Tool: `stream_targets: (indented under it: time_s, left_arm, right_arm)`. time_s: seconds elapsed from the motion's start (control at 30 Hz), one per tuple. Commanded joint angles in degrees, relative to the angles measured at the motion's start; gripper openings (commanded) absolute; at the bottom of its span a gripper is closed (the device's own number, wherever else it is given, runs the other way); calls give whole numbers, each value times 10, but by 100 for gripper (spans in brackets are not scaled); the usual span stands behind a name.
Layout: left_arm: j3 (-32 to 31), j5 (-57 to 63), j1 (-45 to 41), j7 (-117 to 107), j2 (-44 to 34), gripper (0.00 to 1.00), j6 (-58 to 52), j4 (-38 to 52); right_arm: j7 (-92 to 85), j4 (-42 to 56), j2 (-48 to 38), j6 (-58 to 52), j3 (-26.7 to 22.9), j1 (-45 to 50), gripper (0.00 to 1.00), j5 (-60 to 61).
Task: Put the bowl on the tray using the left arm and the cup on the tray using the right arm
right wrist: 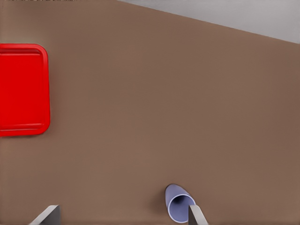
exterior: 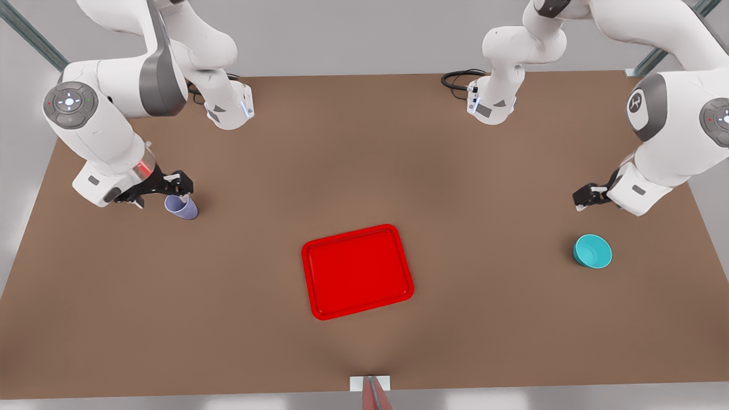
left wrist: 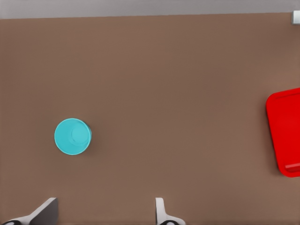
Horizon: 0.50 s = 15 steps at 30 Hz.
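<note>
The lavender cup (exterior: pixel 182 208) stands on the brown table at the front view's left. My right gripper (exterior: pixel 175 189) hovers right over it, open; in the right wrist view one of the fingers (right wrist: pixel 195 214) overlaps the rim of the cup (right wrist: pixel 177 204), and the other finger stands far off to the side. The teal bowl (exterior: pixel 592 251) sits at the front view's right. My left gripper (exterior: pixel 586 199) hangs open behind it, apart from it; the bowl (left wrist: pixel 72 136) lies ahead of that gripper (left wrist: pixel 104 213). The red tray (exterior: pixel 357 271) lies bare in the middle.
Both arm bases stand at the table's back edge, with a black cable (exterior: pixel 458 80) beside the one on the front view's right. A small white marker (exterior: pixel 370 382) sits at the front edge. Bare brown tabletop lies between the tray and each object.
</note>
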Motion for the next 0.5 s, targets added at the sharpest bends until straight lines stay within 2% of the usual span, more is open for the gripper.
stream_targets:
  time_s: [0.0,0.13,0.2,0.33,0.47]
  left_arm:
    - [0,-1,1,0,0,100,-1,0]
    - [0,-2,-3,1,11,100,-1,8]
    - [4,-2,-4,27,138,100,-31,177]
    - [4,-3,-1,25,167,100,-13,189]
    - [3,-5,2,22,159,100,-4,144]
  right_arm:
    - [0,0,0,0,0,0,100,0]
    - [0,0,0,0,0,0,100,0]
    - [0,0,1,1,0,0,100,0]
    - [0,0,1,1,0,1,100,0]
    - [0,0,1,1,0,1,100,0]
